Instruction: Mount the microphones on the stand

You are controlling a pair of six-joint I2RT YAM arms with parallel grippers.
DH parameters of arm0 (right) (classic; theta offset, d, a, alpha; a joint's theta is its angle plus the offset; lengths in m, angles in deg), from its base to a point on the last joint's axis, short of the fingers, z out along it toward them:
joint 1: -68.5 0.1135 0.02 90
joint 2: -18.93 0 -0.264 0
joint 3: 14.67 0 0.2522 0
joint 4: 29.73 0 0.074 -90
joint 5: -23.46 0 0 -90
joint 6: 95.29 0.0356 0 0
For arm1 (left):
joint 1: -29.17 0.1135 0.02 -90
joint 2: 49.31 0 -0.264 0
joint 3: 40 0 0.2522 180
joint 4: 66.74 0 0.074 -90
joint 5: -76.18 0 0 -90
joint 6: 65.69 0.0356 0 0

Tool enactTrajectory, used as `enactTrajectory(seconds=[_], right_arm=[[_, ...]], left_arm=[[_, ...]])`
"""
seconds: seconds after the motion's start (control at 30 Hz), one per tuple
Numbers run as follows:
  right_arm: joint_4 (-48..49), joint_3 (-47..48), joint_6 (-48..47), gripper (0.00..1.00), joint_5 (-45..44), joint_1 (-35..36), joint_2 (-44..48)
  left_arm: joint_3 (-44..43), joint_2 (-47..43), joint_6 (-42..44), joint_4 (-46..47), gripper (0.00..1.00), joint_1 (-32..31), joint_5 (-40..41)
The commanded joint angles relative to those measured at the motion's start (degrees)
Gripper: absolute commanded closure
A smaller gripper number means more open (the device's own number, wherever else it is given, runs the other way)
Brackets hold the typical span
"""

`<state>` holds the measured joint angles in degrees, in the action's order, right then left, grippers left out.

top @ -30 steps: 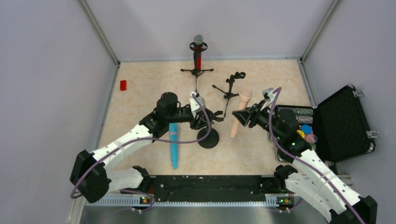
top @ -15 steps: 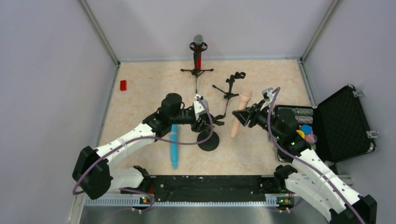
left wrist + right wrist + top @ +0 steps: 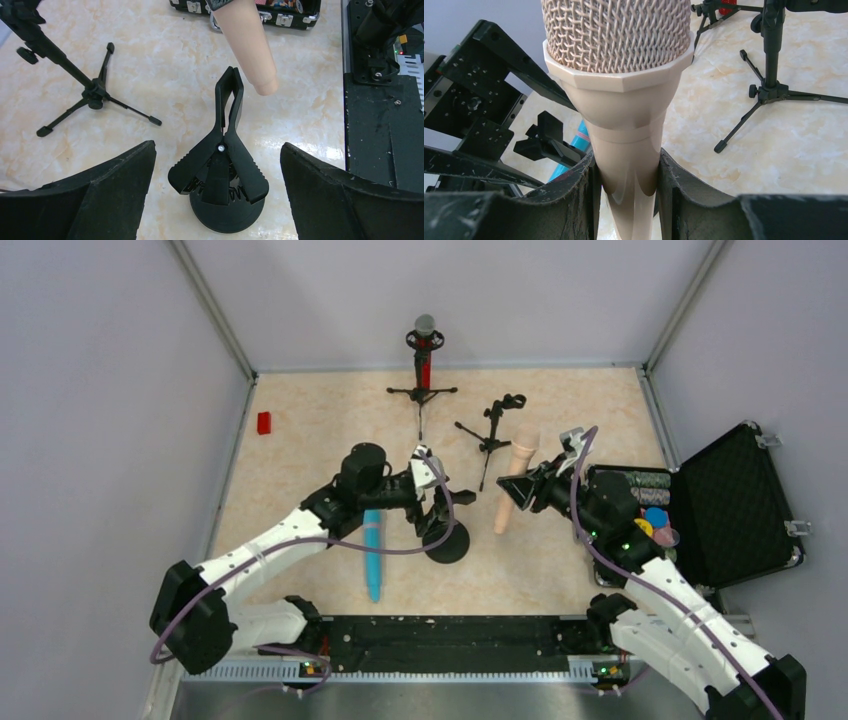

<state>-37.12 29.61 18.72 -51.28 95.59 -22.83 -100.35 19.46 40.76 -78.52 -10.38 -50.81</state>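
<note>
The left gripper (image 3: 217, 146) hangs with fingers spread wide on either side of the clip stand (image 3: 222, 175), touching nothing, on the marble-patterned table (image 3: 300, 440). The right gripper (image 3: 626, 170) clamps the peach mic (image 3: 624, 125) by its neck. The mic's mesh head points away from the clip stand, and its butt end is near the clip's tip but apart from it. The blue mic (image 3: 373, 555) lies flat beside the clip stand's round base, partly under the left arm. Farther back, the red mic (image 3: 424, 365) stands upright in a tripod (image 3: 422, 393), and a second tripod (image 3: 490, 435) stands bare between it and the peach mic. A small red block (image 3: 264, 422) sits near the left wall. At right, an open black case (image 3: 745, 500) holds stacked chips and coloured discs (image 3: 652, 520).
</note>
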Motion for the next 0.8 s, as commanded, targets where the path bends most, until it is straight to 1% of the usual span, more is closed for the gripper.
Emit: enactTrajectory(seconds=[0.0,0.17,0.37,0.43,0.5,0.6,0.67,0.77], right_arm=[[3.3,1.4,-0.8,1.00,-0.1,-0.5,0.4],[3.8,1.5,-1.2,1.00,0.7,-0.5,0.4],[6.2,1.6,-1.8,1.00,5.6,-0.5,-0.4],[6.4,2.0,-2.4,1.00,6.8,-0.5,-0.8],[7.4,2.2,-3.1,1.00,8.5,-0.5,-1.3],[10.7,1.9,-4.3,1.00,13.1,-0.5,-1.6],[11.8,1.9,-4.7,1.00,13.9,-0.5,-1.6],[11.6,2.8,-6.1,1.00,13.7,-0.5,-1.5]], left_arm=[[0.4,-3.7,-0.4,4.6,0.01,-0.3,1.0],[0.2,-7.4,-0.4,4.9,0.01,-0.3,1.7],[-0.4,-11.4,-0.2,5.0,0.01,-0.3,1.3],[-1.6,-11.7,-0.6,4.1,0.01,-0.3,1.6],[-3.8,-11.8,-0.8,0.8,0.01,-0.3,2.5],[-6.2,-11.6,-3.3,-1.1,0.01,-0.3,3.7],[-7.8,-11.2,-3.6,-2.6,0.01,-0.3,3.7],[-9.8,-10.0,-6.7,-4.4,0.01,-0.3,5.1]])
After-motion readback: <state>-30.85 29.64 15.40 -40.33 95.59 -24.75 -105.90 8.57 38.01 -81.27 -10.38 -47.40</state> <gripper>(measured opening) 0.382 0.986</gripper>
